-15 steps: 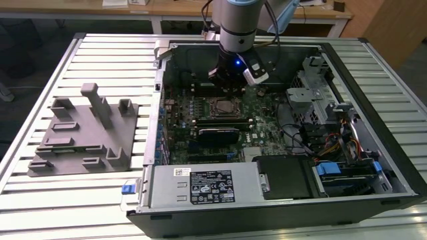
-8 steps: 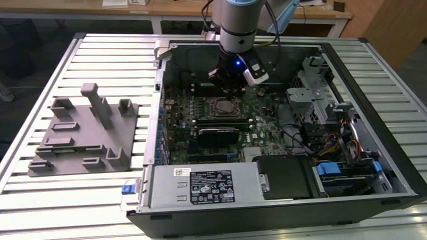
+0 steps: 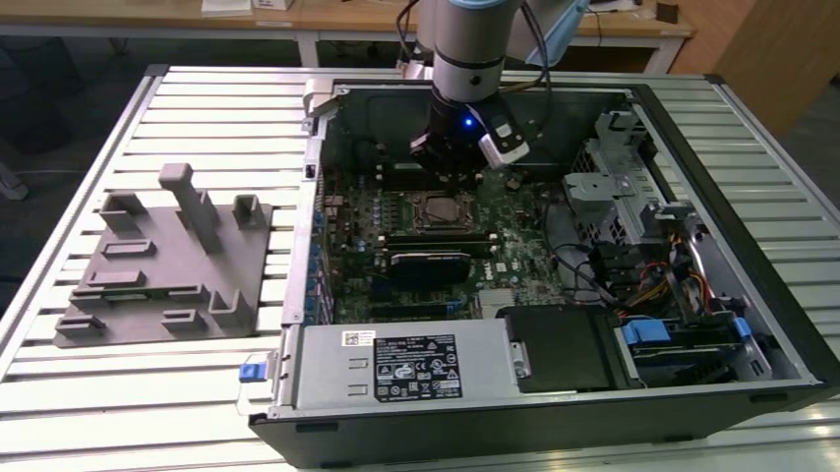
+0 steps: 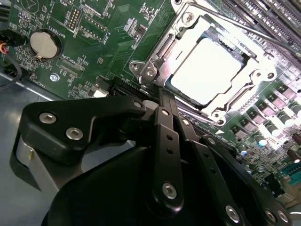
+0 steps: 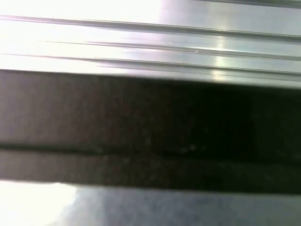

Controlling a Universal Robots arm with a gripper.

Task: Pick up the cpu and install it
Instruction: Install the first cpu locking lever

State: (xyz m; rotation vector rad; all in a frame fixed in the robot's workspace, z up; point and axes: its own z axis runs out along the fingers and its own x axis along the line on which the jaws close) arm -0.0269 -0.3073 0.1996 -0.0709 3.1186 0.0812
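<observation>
1. Inside the socket frame [image 4: 211, 66] on the green motherboard [image 4: 108, 33], the cpu [image 4: 207, 70] lies flat in the second wrist view, its silvery top plate glaring white under the light, with the metal frame edges around it.
2. Just beside the frame's near corner, the hand [image 4: 162, 96] points its dark fingers [image 4: 165, 136] at the socket; they lie close together with nothing seen between them, and whether they touch the frame I cannot tell.
3. A round silver coin battery [image 4: 45, 44] sits on the board, well apart from the socket.
4. Seen from the exterior view, the hand [image 3: 453, 172] hangs under the arm [image 3: 467, 49] inside the open computer case [image 3: 735, 246], just above the socket [image 3: 438, 208].
5. A grey plastic tray [image 3: 132, 295] with upright posts rests on the slatted metal desk [image 3: 157, 393] toward the exterior view's left, apart from the case.
6. Pale metal slats [image 5: 150, 42] and a dark band [image 5: 150, 127] appear in the first wrist view.
</observation>
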